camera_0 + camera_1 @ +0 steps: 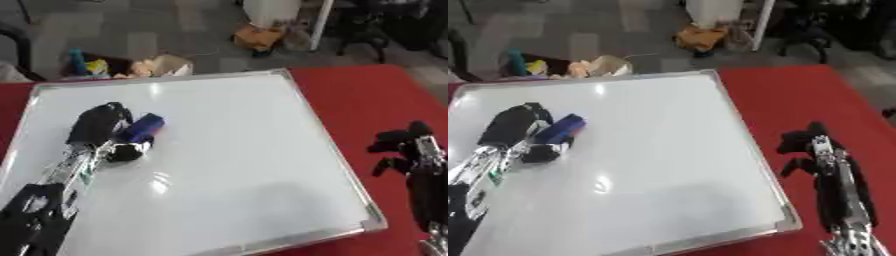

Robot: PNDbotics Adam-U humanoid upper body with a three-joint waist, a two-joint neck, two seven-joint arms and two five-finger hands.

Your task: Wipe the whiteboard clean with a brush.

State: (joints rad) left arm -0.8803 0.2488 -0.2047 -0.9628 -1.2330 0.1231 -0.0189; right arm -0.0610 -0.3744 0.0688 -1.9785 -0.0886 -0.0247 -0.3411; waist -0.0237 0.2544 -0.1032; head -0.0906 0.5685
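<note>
The left hand [98,125] lies on the left part of the whiteboard [227,165], its fingers curled round a blue brush [142,128] that is pressed flat to the white face, so the wiping step appears to be in hand. The board rests on a red surface [367,100], its metal frame slightly askew in both views, and the face looks already clean: no marks can be made out on it, only glare from the lights. The right hand [808,145] hangs idle over the red surface just beside the board's right edge, fingers loosely bent and holding nothing. The next move probably calls for dragging the brush across the board toward the centre and right side, keeping it flat to the face so no strip is missed.
</note>
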